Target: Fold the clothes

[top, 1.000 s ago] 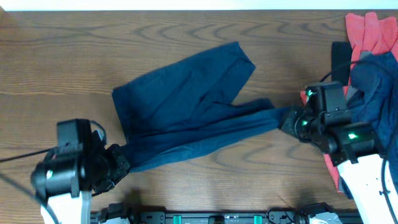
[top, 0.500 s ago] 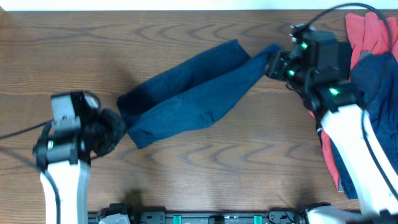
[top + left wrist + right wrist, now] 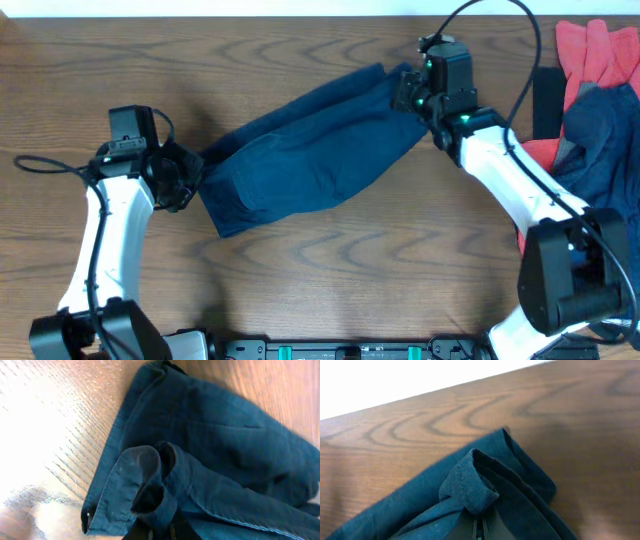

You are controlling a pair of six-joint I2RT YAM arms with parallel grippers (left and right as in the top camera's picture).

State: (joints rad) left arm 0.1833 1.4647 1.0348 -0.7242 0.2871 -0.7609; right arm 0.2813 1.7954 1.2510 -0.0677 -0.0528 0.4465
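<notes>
Navy shorts (image 3: pixel 310 150) lie doubled over at table (image 3: pixel 330 290) centre, long axis running 8 o'clock to 2 o'clock. My left gripper (image 3: pixel 192 172) is clenched on the bunched hem at the 8 o'clock end. My right gripper (image 3: pixel 405 92) is clenched on a cloth fold at the 2 o'clock end. Coral and navy clothes pile (image 3: pixel 600 120) sits at the 3 o'clock edge, apart from the shorts.

Shorts (image 3: pixel 310 150) lie slantwise on the bench (image 3: pixel 330 285), left end effector (image 3: pixel 192 178) at their near-left end, right end effector (image 3: pixel 406 94) at their far-right end, clothes pile (image 3: pixel 600 120) further right
</notes>
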